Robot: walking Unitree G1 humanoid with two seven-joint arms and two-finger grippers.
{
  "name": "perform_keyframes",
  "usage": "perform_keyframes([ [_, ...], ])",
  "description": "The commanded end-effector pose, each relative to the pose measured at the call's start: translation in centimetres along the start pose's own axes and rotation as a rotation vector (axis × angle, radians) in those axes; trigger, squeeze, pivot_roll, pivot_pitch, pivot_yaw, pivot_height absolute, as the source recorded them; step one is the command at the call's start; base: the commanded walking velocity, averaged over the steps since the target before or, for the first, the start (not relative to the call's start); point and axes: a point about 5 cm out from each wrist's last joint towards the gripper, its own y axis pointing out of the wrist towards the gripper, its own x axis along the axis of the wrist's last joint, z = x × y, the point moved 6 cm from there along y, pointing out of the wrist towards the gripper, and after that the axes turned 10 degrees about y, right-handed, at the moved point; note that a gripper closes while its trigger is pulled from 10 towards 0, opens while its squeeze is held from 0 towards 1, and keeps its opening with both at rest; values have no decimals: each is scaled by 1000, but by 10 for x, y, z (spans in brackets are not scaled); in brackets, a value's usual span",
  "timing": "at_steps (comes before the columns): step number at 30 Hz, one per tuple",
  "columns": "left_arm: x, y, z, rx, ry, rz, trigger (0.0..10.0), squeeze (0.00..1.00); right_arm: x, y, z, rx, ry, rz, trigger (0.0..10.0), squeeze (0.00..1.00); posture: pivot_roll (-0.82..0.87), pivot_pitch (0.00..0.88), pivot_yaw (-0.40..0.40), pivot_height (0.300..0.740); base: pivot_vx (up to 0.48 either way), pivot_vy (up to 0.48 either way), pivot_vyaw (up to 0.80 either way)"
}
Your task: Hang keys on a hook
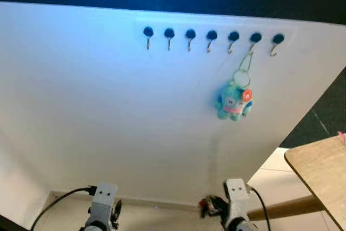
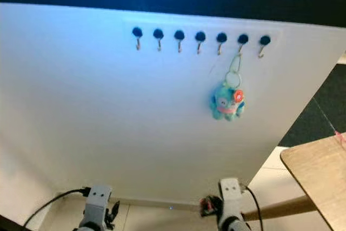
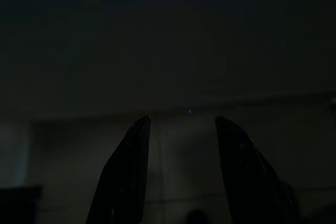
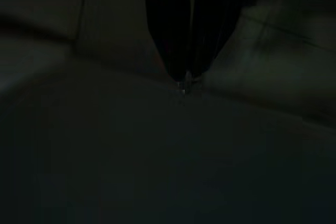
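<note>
- White board [image 1: 108, 112]: large upright panel facing the robot, leaning away toward the top, with a dark background above its upper edge.
- Row of hooks [image 1: 211, 39]: seven small metal hooks along the upper part of the board, each under a round dark cap, evenly spaced.
- Keys [image 1: 234, 100]: a small dark bunch held in the right gripper.
- Plush charm: a ring with a teal plush charm with a pink and orange patch. The ring and its thin loop hang from the sixth hook [image 1: 254, 40] counting from the robot's left, the charm dangling below against the board. The neighbouring hooks on either side are bare.
- Right gripper [image 4: 185, 80]: low down near the base of the board, the right arm [image 1: 235, 198] showing at the bottom edge of the head views. In the dark wrist picture the two black fingers meet at their tips with the keys held there. The plush charm hangs high above this arm, well apart from it, slightly toward the robot's right.
- Left gripper [image 3: 181, 129]: also low, the left arm [image 1: 102, 204] at the bottom edge with a black cable running off to the robot's left. In its dim wrist picture the two fingers stand apart with empty space between. The keys are well apart from it, to the robot's right.
- Wooden table [image 1: 321, 174]: light tabletop corner at the robot's right, with a rounded leg or rail running below it.
- Floor [image 1: 270, 174]: pale tiles beside the board's lower right edge.
</note>
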Motion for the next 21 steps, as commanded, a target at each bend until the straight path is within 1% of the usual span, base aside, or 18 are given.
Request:
perform_keyframes([
  [1,6,-1,7,-17,51,-39,10000,0,19,0,3,28,-59,-88,10000,0,41,58,-37,740,0,0,0],
  [2,6,-1,7,-17,51,-39,10000,0,19,0,3,28,-59,-88,10000,0,41,58,-37,740,0,0,0],
  [3,12,-1,11,-8,48,-65,10000,0,28,0,5,36,-70,-132,10000,0,40,61,-34,740,0,0,0],
  [4,12,-1,11,-8,48,-65,10000,0,28,0,5,36,-70,-132,10000,0,40,61,-34,740,0,0,0],
  [5,15,-1,15,0,51,-82,10000,0,38,0,7,44,-78,-174,10000,0,40,65,-27,740,0,0,0],
  [7,25,0,13,-24,104,-123,10000,0,74,-3,10,44,-108,-334,10000,0,45,72,-23,740,0,0,0],
  [8,34,0,7,-53,92,-163,10000,0,93,-6,11,43,-101,-416,10000,0,46,71,-23,740,0,0,0],
  [9,47,-2,2,-83,85,-226,10000,0,112,-9,12,40,-89,-490,10000,0,42,72,-21,740,0,0,0],
  [10,47,-2,2,-83,85,-226,10000,0,112,-9,12,40,-89,-490,10000,0,42,72,-21,740,0,0,0],
  [11,56,-3,-1,-102,77,-269,10000,0,123,-11,13,40,-79,-531,10000,0,42,72,-21,740,0,0,0],
  [12,56,-3,-1,-102,77,-269,10000,0,123,-11,13,40,-79,-531,10000,0,42,72,-21,740,0,0,0],
  [13,83,-6,-4,-118,87,-373,10000,0,148,-14,23,75,-80,-608,10000,0,31,69,-15,740,0,480,0],
  [14,121,-16,-6,-146,96,-514,10000,0,180,-20,39,132,-100,-707,10000,0,26,69,-11,740,0,480,0],
  [15,133,-20,-7,-160,94,-558,10000,0,190,-22,45,150,-111,-736,10000,0,26,69,-11,740,0,480,0],
  [16,133,-20,-7,-160,94,-558,10000,0,190,-22,45,150,-111,-736,10000,0,26,69,-11,740,0,480,0],
  [18,152,-28,-8,-191,88,-615,10000,0,210,-28,56,179,-134,-800,10000,0,20,78,1,740,0,0,0],
  [19,152,-28,-8,-191,88,-615,10000,0,210,-28,56,179,-134,-800,10000,0,20,78,1,740,0,0,0],
  [21,182,-43,-15,-252,109,-712,10000,0,238,-40,67,209,-147,-889,10000,0,28,81,-9,740,0,0,0],
])
